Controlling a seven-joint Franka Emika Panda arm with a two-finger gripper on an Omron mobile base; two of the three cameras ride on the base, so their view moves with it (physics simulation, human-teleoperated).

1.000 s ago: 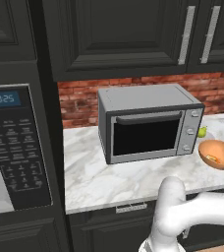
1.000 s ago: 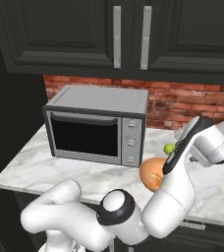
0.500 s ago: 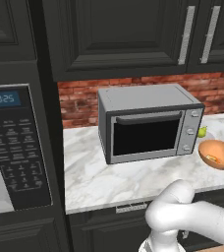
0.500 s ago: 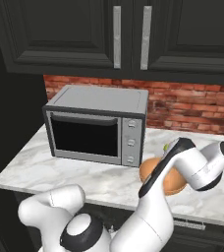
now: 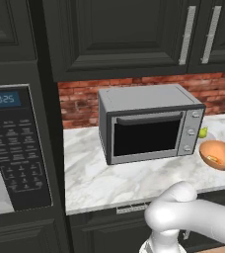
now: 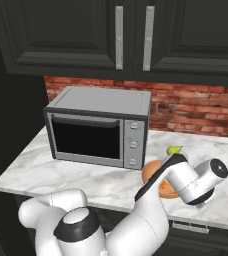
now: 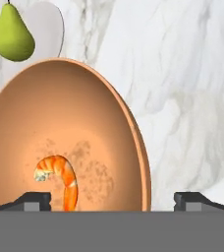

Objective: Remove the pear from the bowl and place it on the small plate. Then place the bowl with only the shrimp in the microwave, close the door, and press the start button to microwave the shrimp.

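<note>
Pear [image 7: 12, 33] out of bowl [image 7: 60, 98], resting on small white plate [image 7: 47, 24] just beyond bowl's far rim; also visible as green spot by silver oven [image 5: 149, 123] in left base view. Step one looks done. Bowl on marble counter [image 5: 109, 178], right of silver oven, holding shrimp [image 7: 59, 174] only, low in the basin near the close side.

Gripper [image 7: 111, 199] w/ tips spread wide, nothing between them; left tip over bowl interior, right tip outside over bare marble, so right-hand rim sits betw. the two. Reads as lining up for a rim pinch, not yet closed.

Microwave [image 5: 16, 148] far left in left base view, keypad and blue display showing, pale interior edge at lower left suggests door open, though door itself not clearly made out.

Risks from here:
- Rim grip on a wide, glossy bowl = off-centre load; could tilt or swing on lift, sliding shrimp out.
- Closing too shallow on rim: slip, bowl drops back on counter.
- Descending too far w/ inner tip: could nudge shrimp or push bowl sideways into plate and knock pear off.
- Long carry past silver oven to microwave: bowl edge could clip oven corner or cavity frame.
- Base prob. needs to drive left; jerky motion adds slosh risk.
</note>
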